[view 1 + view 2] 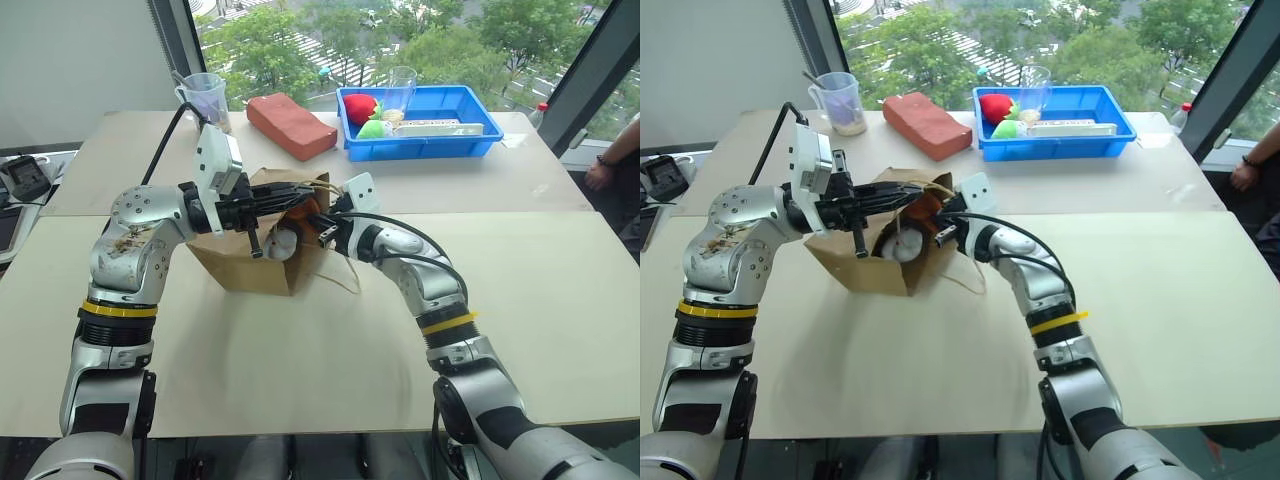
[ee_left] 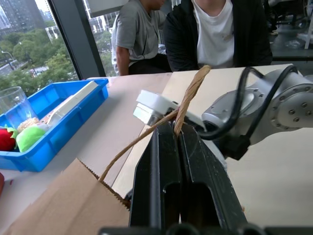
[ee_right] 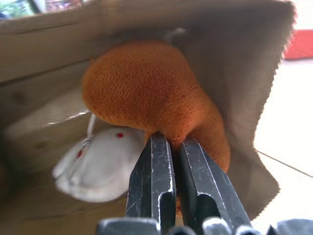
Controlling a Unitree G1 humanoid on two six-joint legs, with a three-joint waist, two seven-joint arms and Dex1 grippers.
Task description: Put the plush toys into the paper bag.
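head eyes: high, facing forward and down over worktop (image 1: pixel 300 380)
wrist views: close, along fingers
shared: paper bag (image 1: pixel 245 265) mouth

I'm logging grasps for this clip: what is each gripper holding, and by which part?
Left gripper: paper bag, by its cord handle. Right gripper: brown plush toy, pinched at its lower edge, at the bag's mouth.

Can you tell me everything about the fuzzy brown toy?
The brown plush toy is rounded and orange-brown, with short fuzzy fabric. It sits in the open mouth of the paper bag, which lies on its side. The right gripper is shut on its lower edge. Just below it, touching, lies the white plush toy with red dots. Its face and limbs are hidden.
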